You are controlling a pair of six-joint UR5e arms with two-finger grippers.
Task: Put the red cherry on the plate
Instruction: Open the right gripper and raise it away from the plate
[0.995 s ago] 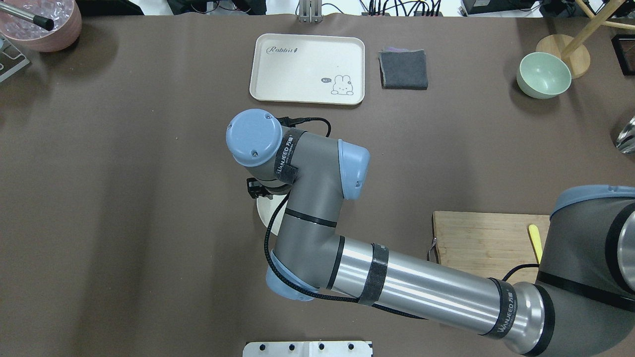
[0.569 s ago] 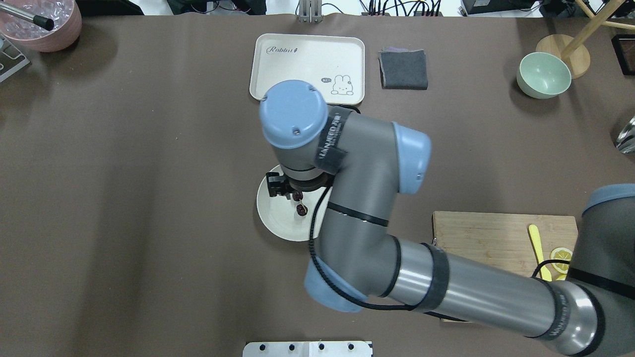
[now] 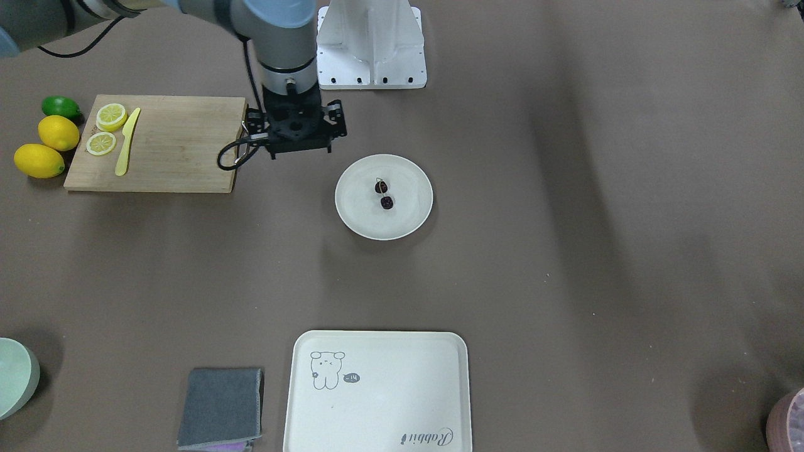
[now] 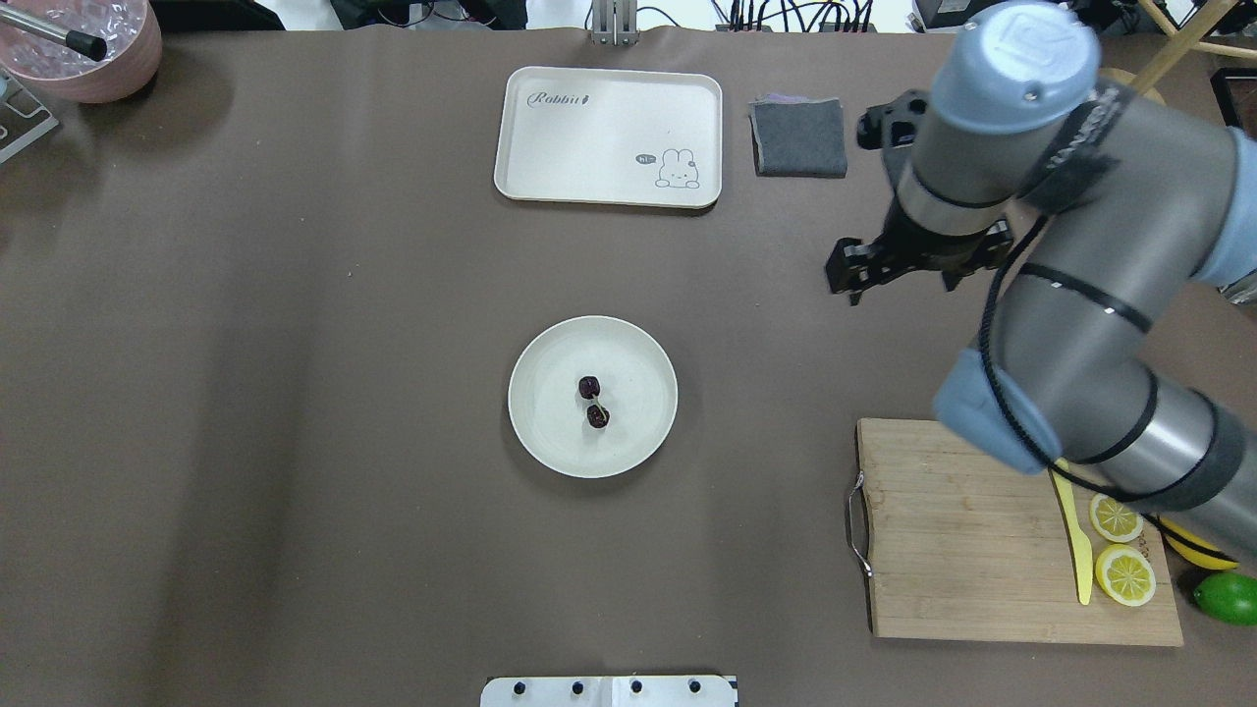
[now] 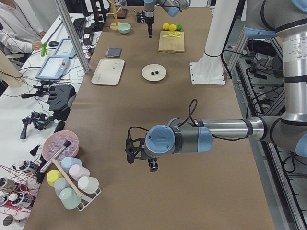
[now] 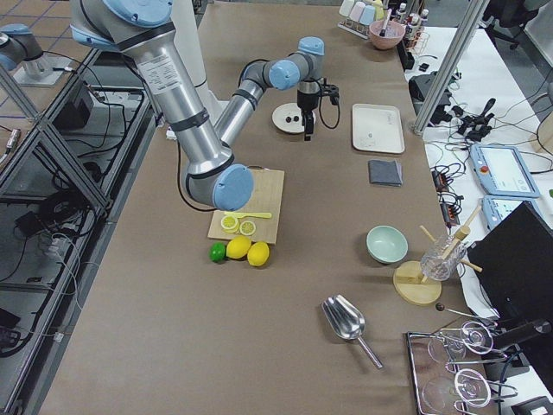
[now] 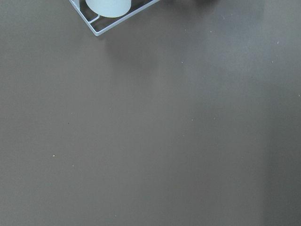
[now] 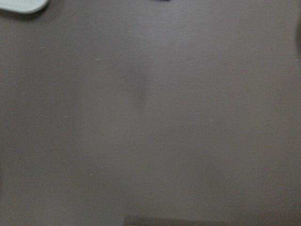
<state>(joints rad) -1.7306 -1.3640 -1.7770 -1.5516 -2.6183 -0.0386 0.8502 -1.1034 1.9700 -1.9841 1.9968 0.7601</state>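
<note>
The red cherry (image 4: 593,401), two tiny dark fruits joined by stems, lies near the middle of the round off-white plate (image 4: 550,432), also seen as cherry (image 3: 384,194) on plate (image 3: 358,216). My right gripper (image 3: 299,153) hangs fingers-down above bare table between the plate and the cutting board, well clear of the cherry, open and holding nothing. In the overhead view its fingers poke out beside the wrist. My left gripper (image 5: 139,158) shows only in the exterior left view, far down the table from the plate. I cannot tell whether it is open or shut.
A wooden cutting board (image 4: 962,530) carries lemon slices (image 4: 1120,545) and a yellow knife (image 4: 1078,550), with whole lemons (image 3: 47,147) and a lime (image 4: 1226,596) beside it. The cream tray (image 4: 609,135), grey cloth (image 4: 798,137) and green bowl (image 4: 1075,147) line the far side.
My right arm rose off the plate and swung away to the robot's right and farther out. The cherry stays on the plate, now uncovered.
</note>
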